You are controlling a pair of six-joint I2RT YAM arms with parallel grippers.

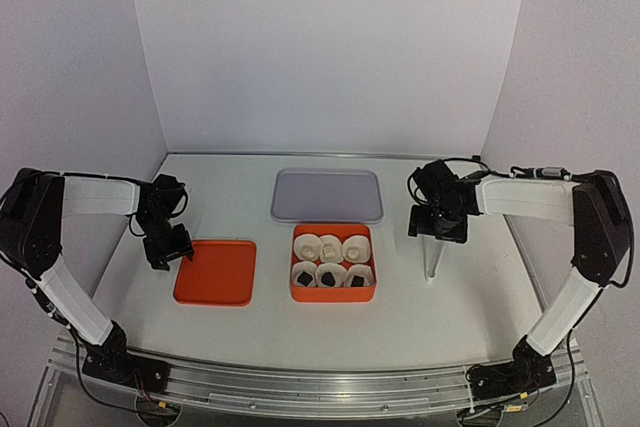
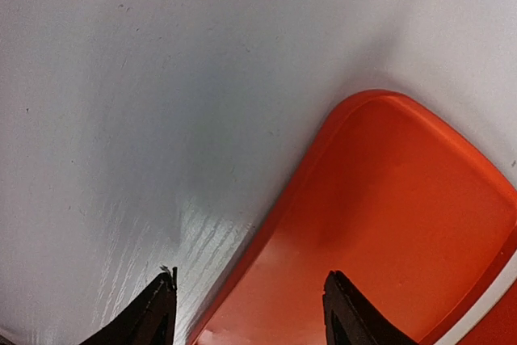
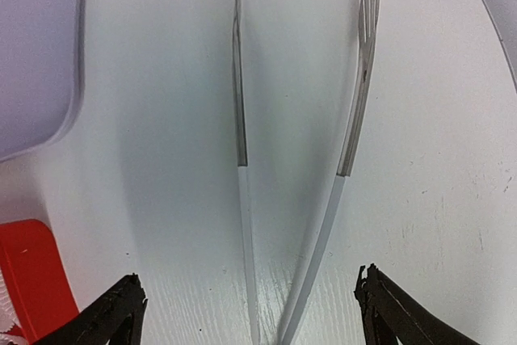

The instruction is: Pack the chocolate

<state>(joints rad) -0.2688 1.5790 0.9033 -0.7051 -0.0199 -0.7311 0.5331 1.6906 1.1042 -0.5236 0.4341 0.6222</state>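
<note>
Left claw (image 2: 250, 313) astride orange lid (image 2: 388, 224) edge

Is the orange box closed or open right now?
Open. The orange box shows all six paper cups uncovered, and the orange lid lies flat on the table to its left, apart from it.

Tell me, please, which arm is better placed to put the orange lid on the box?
Left, probably: the left gripper has its open jaws astride the edge of the orange lid, beside the box. The right gripper hovers open over the tongs, beyond the box.
</note>
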